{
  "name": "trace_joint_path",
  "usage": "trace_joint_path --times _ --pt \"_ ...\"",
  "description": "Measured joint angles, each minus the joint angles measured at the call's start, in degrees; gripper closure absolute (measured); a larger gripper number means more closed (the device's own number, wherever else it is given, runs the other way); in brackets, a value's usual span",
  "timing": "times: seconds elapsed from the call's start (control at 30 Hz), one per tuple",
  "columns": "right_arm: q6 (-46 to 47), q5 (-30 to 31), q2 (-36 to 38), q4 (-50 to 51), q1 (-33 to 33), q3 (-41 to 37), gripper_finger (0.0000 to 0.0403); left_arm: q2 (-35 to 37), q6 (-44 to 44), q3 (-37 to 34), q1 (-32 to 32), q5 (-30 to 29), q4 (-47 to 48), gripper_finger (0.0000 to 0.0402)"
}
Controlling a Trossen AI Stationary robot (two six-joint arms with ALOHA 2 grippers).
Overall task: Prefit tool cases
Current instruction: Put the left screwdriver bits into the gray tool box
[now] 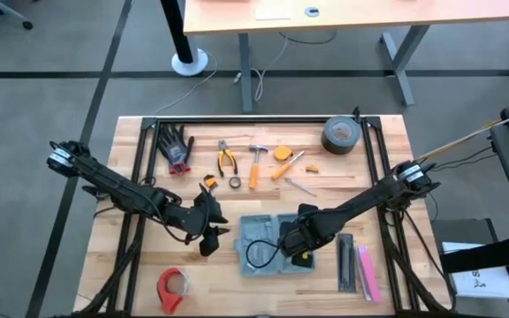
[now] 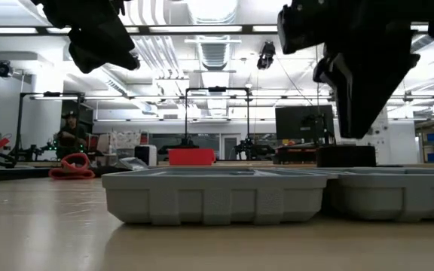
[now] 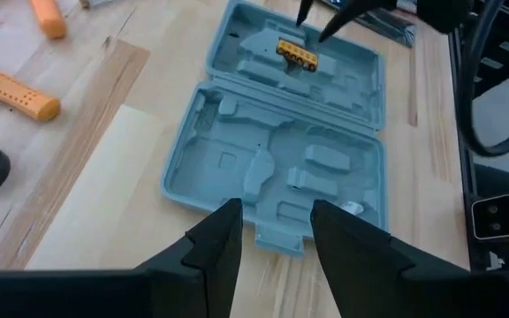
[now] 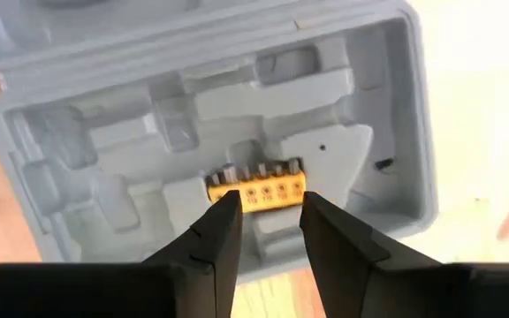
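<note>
Over open tool case (image 4: 237, 115): my R gripper (image 4: 261, 216) fingers apart above yellow bit holder (image 4: 256, 189); L gripper (image 3: 269, 234) apart, empty

Two slim matte-black jointed arms (image 1: 122, 187), each with a silver band at its outer joint, end in flat, angular black jaws; a black cable (image 1: 259, 252) loops beside the right one.

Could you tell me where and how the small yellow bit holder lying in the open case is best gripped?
Grip the yellow bit holder across its narrow width, on the long flat sides, coming straight down from above. It lies flat in a slot of the tool case, so the moulded walls probably block any sideways approach.
</note>
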State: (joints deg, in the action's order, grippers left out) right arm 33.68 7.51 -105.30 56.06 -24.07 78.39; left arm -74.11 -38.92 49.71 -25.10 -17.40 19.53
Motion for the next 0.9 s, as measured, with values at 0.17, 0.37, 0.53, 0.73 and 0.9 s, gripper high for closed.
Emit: trace_joint_path --times 0.17,0.37,0.53,0.73,0.9 --pt "-0.52 0.51 0.07 0.44 0.1 -0.68 0.0307 0.0 0.0 0.02 -0.04 0.01 -0.07 0.0256" --pt "-1.28 1.22 -1.92 -3.82 0.77 -3.43 0.0303 0.0 -0.17 0.02 -0.14 0.05 -0.04 0.0254" --pt "-2.82 -0.23 -4.58 -10.31 1.43 -6.72 0.0307 0.0 -0.2 0.02 -0.25 0.05 0.07 0.0257" --pt "-1.8 -1.25 -4.29 -10.11 1.83 -7.52 0.0313 0.0 -0.66 0.02 -0.46 0.27 0.2 0.0256" --pt "-1.67 -0.61 -0.86 -7.96 1.96 -6.7 0.0307 0.0 -0.66 0.02 -0.46 0.3 0.24 0.0253"
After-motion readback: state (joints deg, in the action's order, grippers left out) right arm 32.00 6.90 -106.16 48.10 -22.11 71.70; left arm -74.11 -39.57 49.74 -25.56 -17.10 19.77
